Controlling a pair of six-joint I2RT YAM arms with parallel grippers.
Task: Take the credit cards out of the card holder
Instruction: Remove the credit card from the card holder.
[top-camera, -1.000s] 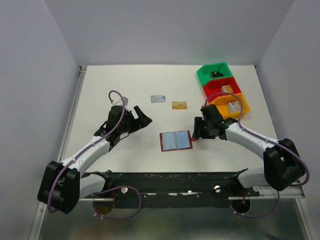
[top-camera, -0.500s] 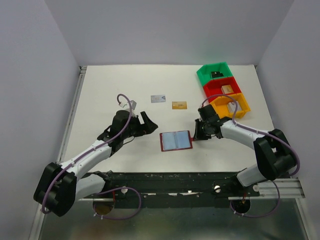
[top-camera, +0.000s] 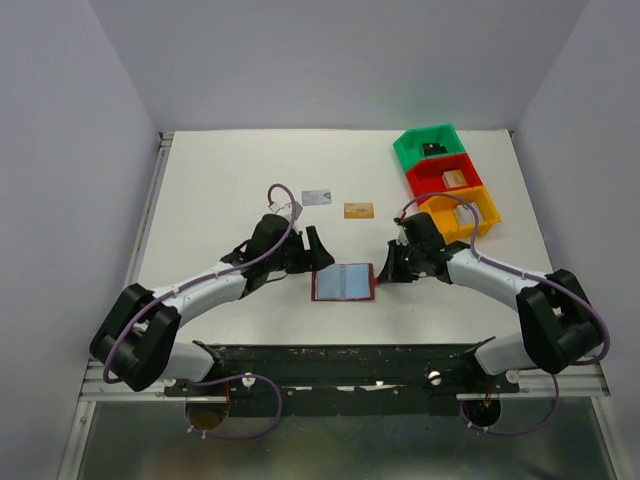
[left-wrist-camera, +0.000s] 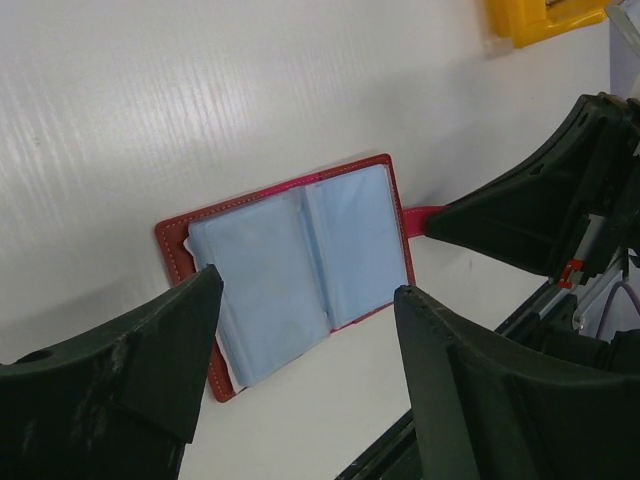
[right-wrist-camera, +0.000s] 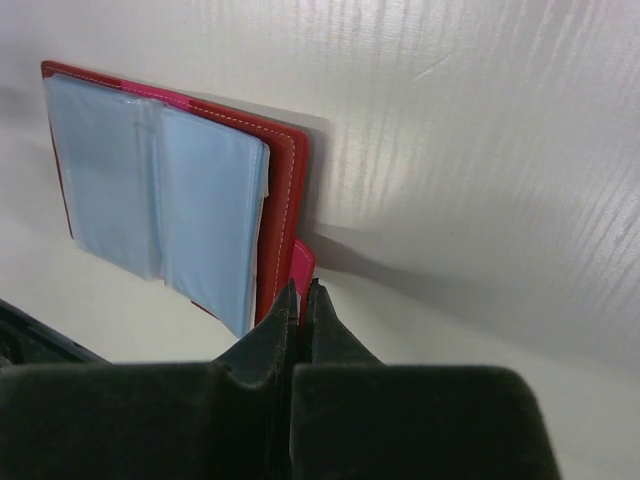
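The card holder (top-camera: 343, 283) lies open flat on the white table, light blue sleeves up inside a dark red border (left-wrist-camera: 300, 250) (right-wrist-camera: 150, 180). My right gripper (top-camera: 386, 269) (right-wrist-camera: 303, 293) is shut on its red snap tab (right-wrist-camera: 303, 262) at the right edge. Just left of and behind the holder, my left gripper (top-camera: 314, 250) (left-wrist-camera: 308, 288) stands open, its fingers above the holder's back-left corner without touching it. Two credit cards lie loose farther back: a silver-grey one (top-camera: 317, 197) and a gold-tan one (top-camera: 358, 210). No card shows in the sleeves.
Green (top-camera: 432, 148), red (top-camera: 442, 177) and orange (top-camera: 462, 211) bins stand in a row at the back right, each with a small item inside. The orange bin sits just behind my right arm. The black base rail (top-camera: 340, 355) runs along the near edge.
My right gripper has closed on the snap tab. The left arm has swung right up to the card holder, its jaws narrowing a little. The holder has shifted slightly left.
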